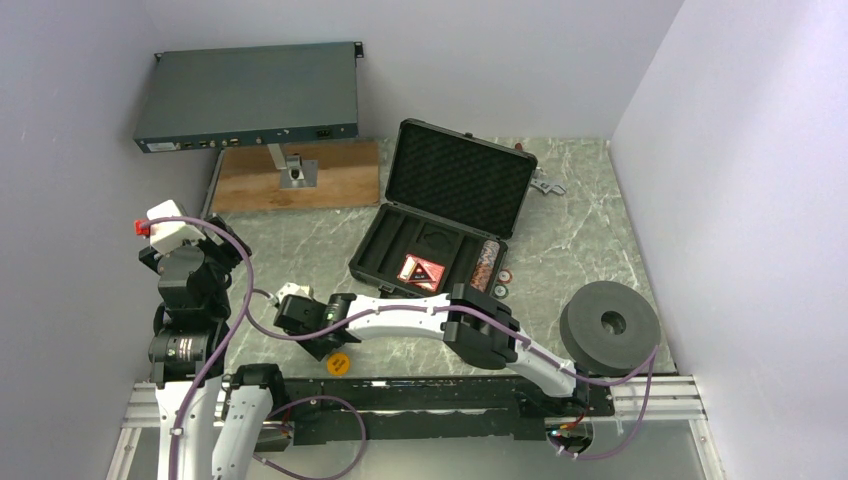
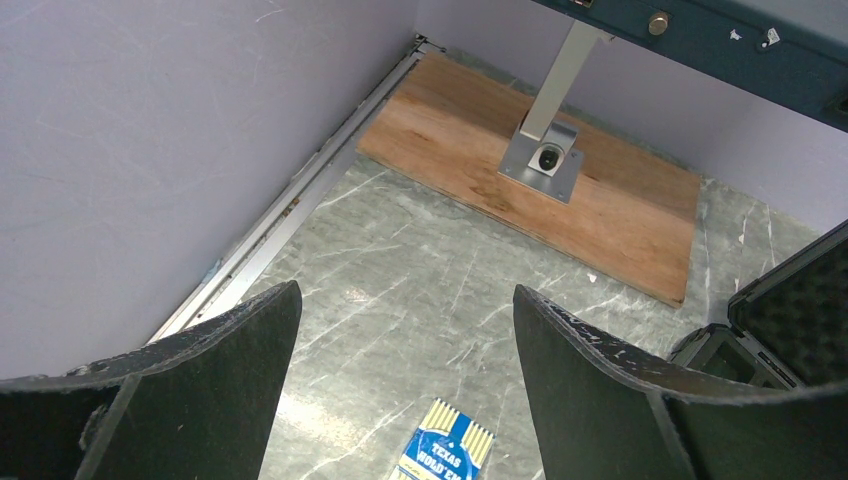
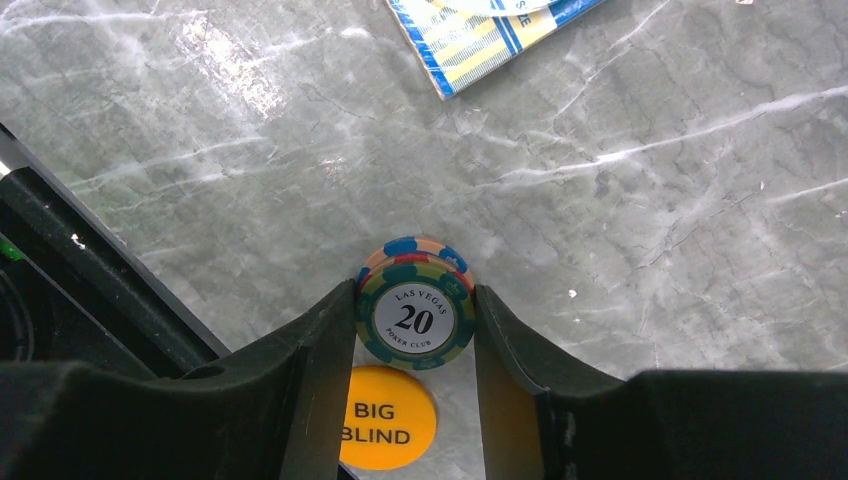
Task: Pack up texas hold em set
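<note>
I have the right gripper (image 3: 413,292) clamped on a small stack of poker chips (image 3: 415,315), the green "20" Las Vegas Poker Club chip facing the wrist camera. I cannot tell whether the stack rests on the worktop (image 1: 570,230). Just below it lies the orange BIG BLIND disc (image 3: 385,420), flat on the marble near the front edge. A blue-and-yellow Texas Hold'em card deck (image 3: 490,35) lies a little beyond the chips.

The black case (image 1: 455,175) stands open mid-worktop, well apart from the gripped stack. A red deck (image 1: 420,270) and a row of chips (image 1: 487,263) are in its base, and two loose chips (image 1: 503,282) lie just beside it.

The left gripper (image 2: 405,295) hangs with fingers spread wide, holding nothing, above the blue-and-yellow deck. Beyond it are the wooden board (image 2: 620,210) and the rack box (image 1: 250,95).
</note>
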`<control>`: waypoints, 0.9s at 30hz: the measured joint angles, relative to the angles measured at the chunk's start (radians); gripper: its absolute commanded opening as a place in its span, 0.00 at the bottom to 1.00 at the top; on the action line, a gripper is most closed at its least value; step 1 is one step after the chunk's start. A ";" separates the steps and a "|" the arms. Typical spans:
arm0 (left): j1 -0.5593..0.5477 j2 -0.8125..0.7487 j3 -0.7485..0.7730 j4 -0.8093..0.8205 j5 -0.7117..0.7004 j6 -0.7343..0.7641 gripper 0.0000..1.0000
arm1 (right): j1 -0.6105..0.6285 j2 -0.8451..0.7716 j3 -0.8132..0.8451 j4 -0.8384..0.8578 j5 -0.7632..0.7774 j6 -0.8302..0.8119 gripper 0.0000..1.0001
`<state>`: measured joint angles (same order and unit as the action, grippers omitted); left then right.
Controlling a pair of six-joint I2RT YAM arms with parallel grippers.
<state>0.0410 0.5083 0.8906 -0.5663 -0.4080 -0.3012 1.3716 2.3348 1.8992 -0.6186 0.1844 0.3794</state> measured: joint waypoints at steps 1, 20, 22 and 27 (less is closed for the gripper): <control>0.000 0.000 0.000 0.000 0.000 0.000 0.84 | 0.000 0.000 -0.002 0.002 0.000 0.000 0.20; 0.006 0.010 0.000 0.000 0.000 0.000 0.83 | 0.019 -0.018 -0.036 0.044 0.048 0.006 0.00; 0.006 0.012 0.000 0.000 0.000 0.000 0.83 | 0.021 -0.020 -0.037 0.040 0.051 0.006 0.00; 0.009 0.013 0.000 0.000 0.000 0.000 0.83 | 0.026 -0.027 -0.040 0.016 0.058 0.006 0.00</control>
<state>0.0502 0.5209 0.8906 -0.5663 -0.4080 -0.3012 1.3979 2.3077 1.8591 -0.6022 0.2424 0.3855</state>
